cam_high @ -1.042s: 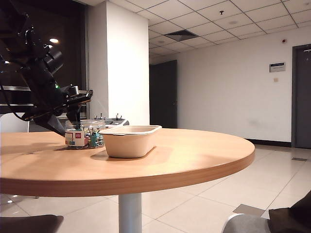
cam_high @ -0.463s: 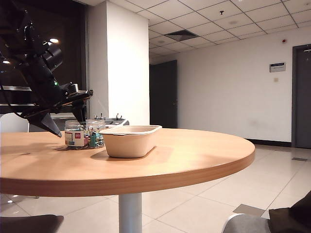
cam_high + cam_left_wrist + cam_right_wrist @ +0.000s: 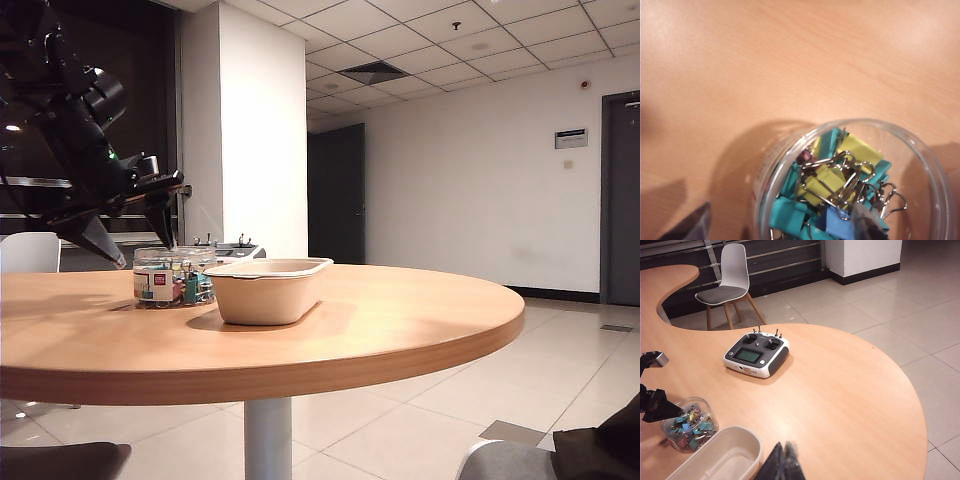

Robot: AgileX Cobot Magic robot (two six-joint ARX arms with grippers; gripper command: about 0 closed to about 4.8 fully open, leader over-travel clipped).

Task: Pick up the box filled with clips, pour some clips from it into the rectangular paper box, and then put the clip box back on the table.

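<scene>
Clear plastic box filled with clips (image 3: 173, 277) stands upright on the table (image 3: 380, 320), toward its left edge, just beside the rectangular paper box (image 3: 268, 290). Left gripper (image 3: 132, 237) hangs directly above the jar with jaws spread wide, one finger to each side of the jar's rim, holding nothing and clear of the jar. Clips (image 3: 832, 185) in teal, yellow and blue lie heaped inside. Right gripper (image 3: 783, 463), fingers pressed together and empty, sits above the table near the tray's far end. A remote controller (image 3: 757, 355) rests further along the table.
</scene>
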